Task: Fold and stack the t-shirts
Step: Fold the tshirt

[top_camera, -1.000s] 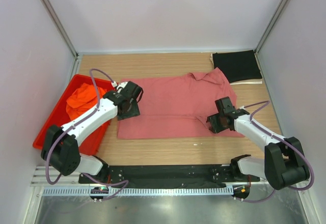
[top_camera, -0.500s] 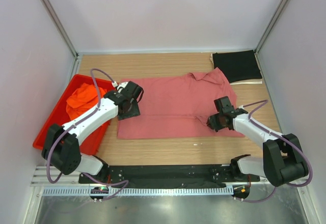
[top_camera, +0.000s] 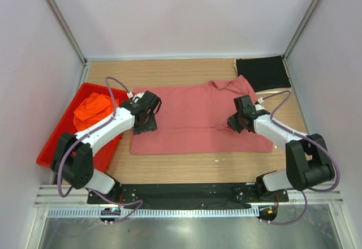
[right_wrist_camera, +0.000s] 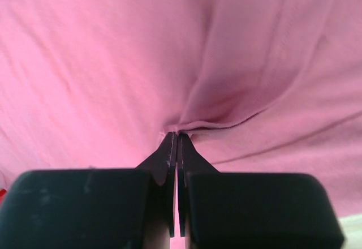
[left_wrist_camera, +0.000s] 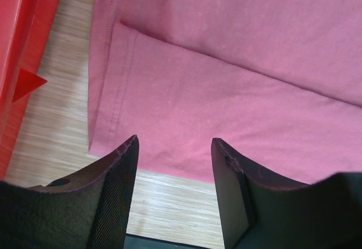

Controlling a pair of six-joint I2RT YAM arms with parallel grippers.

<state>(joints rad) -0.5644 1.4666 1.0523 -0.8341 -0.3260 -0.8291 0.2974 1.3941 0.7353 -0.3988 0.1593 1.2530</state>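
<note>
- Rose-red t-shirt lies spread across the middle of the table
- Right gripper is clamped on a puckered fold of it
- Left gripper hangs released over its left hem
- Orange t-shirt sits bunched in the red tray; black t-shirt lies folded at the far right

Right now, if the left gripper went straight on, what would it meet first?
Probably the rose shirt, near its hem; the left gripper points down at it, height unclear.

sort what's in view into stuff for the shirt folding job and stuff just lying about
For the job: rose-red t-shirt, orange t-shirt, black t-shirt.
Just lying about: red tray under the orange one, wooden table.
</note>
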